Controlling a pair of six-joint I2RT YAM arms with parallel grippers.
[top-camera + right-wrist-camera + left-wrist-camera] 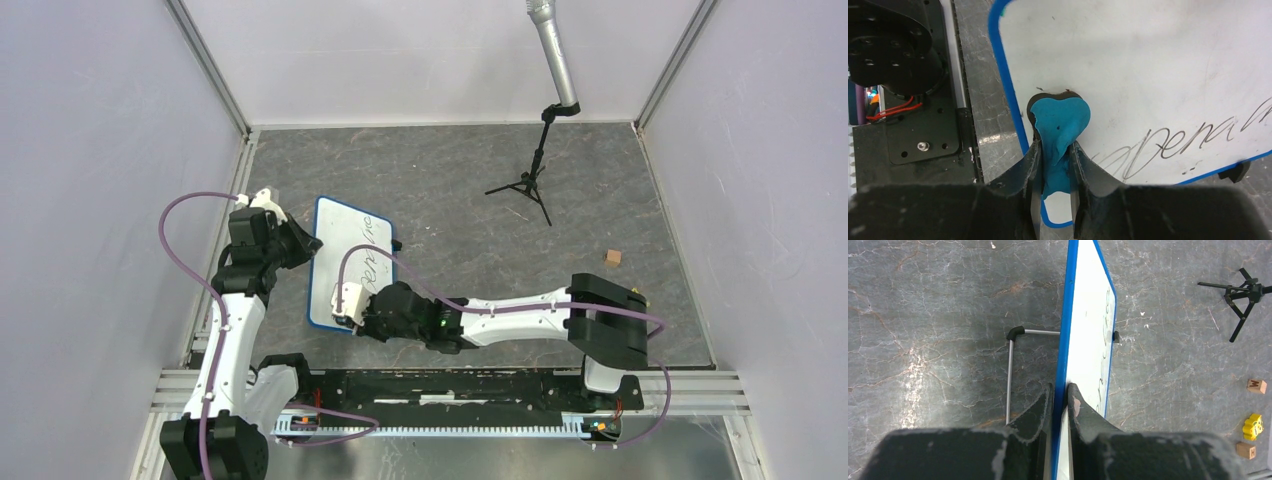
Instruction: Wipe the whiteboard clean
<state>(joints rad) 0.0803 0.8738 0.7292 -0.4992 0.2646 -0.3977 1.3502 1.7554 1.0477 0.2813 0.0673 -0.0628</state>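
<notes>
Nearest, right tool (1055, 155): closed on a blue eraser (1060, 120), pad pressed to the face of the whiteboard (1158, 60), just inside the blue rim at its near end. Black handwriting (1193, 137) just beside the pad, not wiped. Left tool (1060, 392): clamped shut on the whiteboard's left rim; board tilted, wire leg (1010, 375) behind it. Whiteboard left of centre on the grey marbled counter (450, 180). Farther right, small wooden block (613, 257). Farthest, black tripod (528, 185) carrying a microphone (548, 45), well apart from the board.
</notes>
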